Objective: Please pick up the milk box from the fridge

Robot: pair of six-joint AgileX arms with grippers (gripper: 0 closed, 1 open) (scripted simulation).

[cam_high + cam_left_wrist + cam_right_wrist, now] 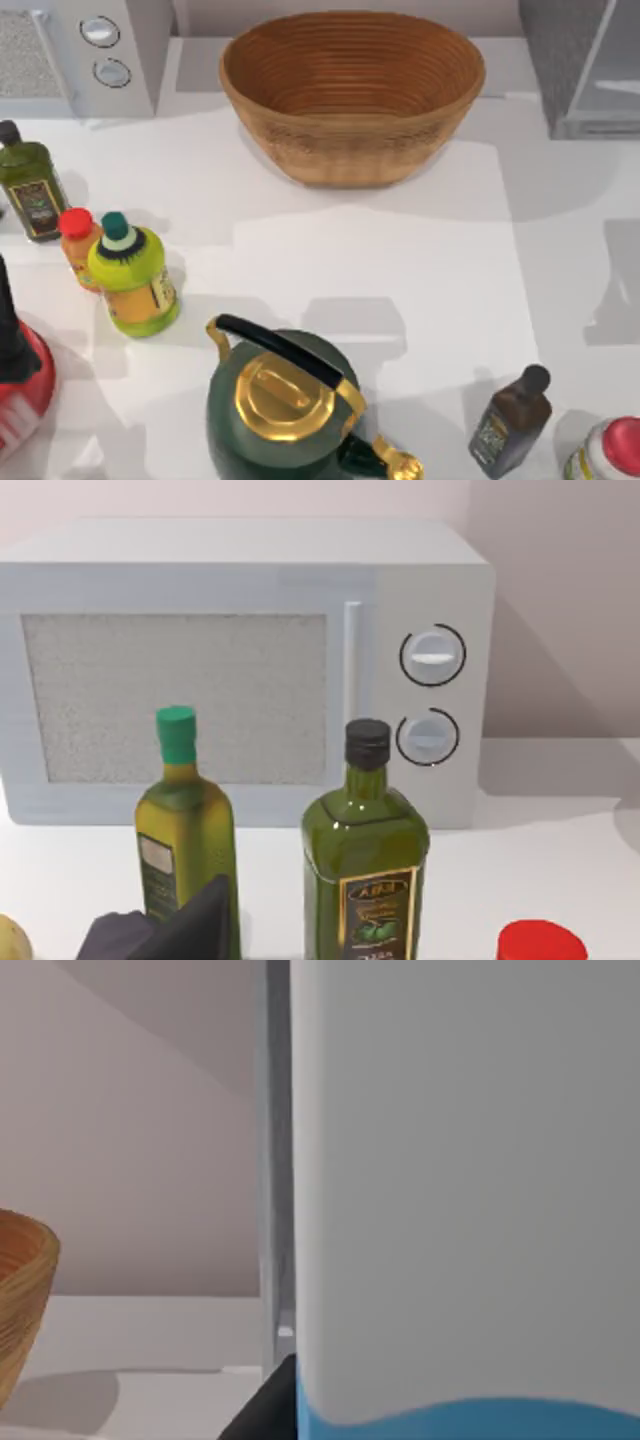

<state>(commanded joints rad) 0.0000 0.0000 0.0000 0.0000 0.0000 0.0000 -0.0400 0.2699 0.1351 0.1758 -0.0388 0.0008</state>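
White tabletop [420,260] was seen, fridge [585,60] at far right. Milk box [460,1190] loomed against the right wrist; grip could not be told. Lifting should be done straight, slowly.

Little lettering can be read. The olive oil bottle [366,860] carries a dark gold-edged label with an olive picture, most of its wording too small. The green-capped bottle [186,850] has a blank-looking pale label.

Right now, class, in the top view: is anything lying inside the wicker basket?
No: the wicker basket shows only its bare ribbed inside.
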